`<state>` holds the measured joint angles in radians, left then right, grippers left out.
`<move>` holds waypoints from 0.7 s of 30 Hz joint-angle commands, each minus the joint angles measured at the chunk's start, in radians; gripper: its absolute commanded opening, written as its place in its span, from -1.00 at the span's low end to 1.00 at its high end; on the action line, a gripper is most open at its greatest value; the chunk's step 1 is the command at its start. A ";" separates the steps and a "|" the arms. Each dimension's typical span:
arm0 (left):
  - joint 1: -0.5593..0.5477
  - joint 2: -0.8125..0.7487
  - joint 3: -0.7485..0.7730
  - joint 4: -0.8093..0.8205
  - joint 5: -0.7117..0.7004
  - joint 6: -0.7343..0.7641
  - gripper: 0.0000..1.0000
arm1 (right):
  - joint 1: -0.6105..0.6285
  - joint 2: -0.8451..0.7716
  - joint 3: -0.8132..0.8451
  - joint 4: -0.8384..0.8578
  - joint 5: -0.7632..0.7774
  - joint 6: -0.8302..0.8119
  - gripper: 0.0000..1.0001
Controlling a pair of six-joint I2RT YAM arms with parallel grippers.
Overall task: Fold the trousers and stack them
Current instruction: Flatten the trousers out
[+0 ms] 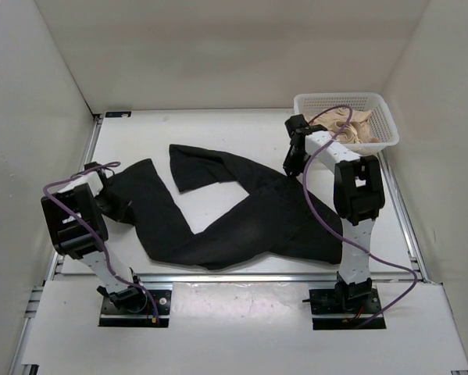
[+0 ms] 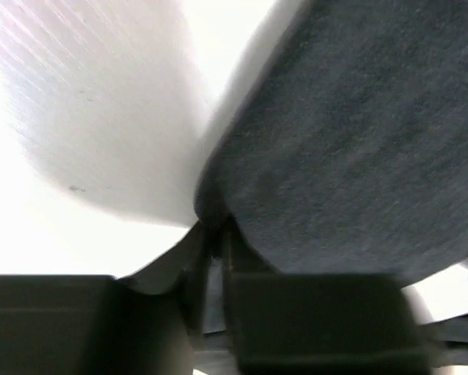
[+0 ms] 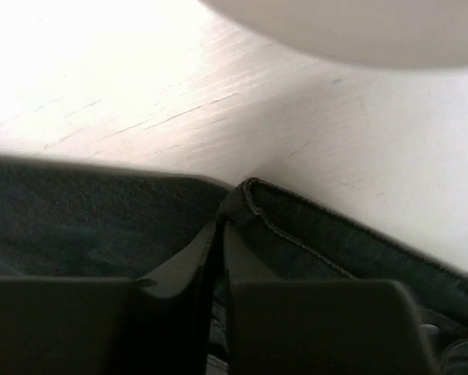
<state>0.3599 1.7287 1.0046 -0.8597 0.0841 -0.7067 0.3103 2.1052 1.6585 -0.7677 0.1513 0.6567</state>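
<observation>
The black trousers (image 1: 234, 215) lie spread across the white table, waist at the right, one leg running to the left, the other bent toward the back. My left gripper (image 1: 115, 187) sits at the left leg's end and is shut on a fold of the dark cloth (image 2: 351, 133). My right gripper (image 1: 291, 166) is at the waist's far right corner, shut on the stitched edge of the trousers (image 3: 296, 226).
A white basket (image 1: 384, 105) holding beige clothing (image 1: 357, 125) stands at the back right, just behind the right arm. White walls enclose the table on the left, back and right. Purple cables trail along both arms.
</observation>
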 commanded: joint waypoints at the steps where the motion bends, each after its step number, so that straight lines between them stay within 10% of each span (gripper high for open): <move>1: 0.005 0.025 0.045 0.054 -0.001 0.012 -0.79 | 0.010 -0.020 0.015 -0.027 0.079 0.024 -0.90; 11: -0.030 -0.089 0.253 0.045 0.098 0.058 -0.79 | 0.019 -0.336 0.036 -0.008 0.221 -0.070 -1.00; 21: -0.061 -0.066 0.975 -0.234 0.145 0.015 -0.79 | 0.000 -0.387 0.764 -0.205 0.211 -0.195 -1.00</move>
<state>0.3027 1.7123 1.8423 -0.9852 0.2062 -0.6750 0.3149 1.8122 2.3421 -0.9337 0.3416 0.5068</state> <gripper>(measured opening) 0.137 0.005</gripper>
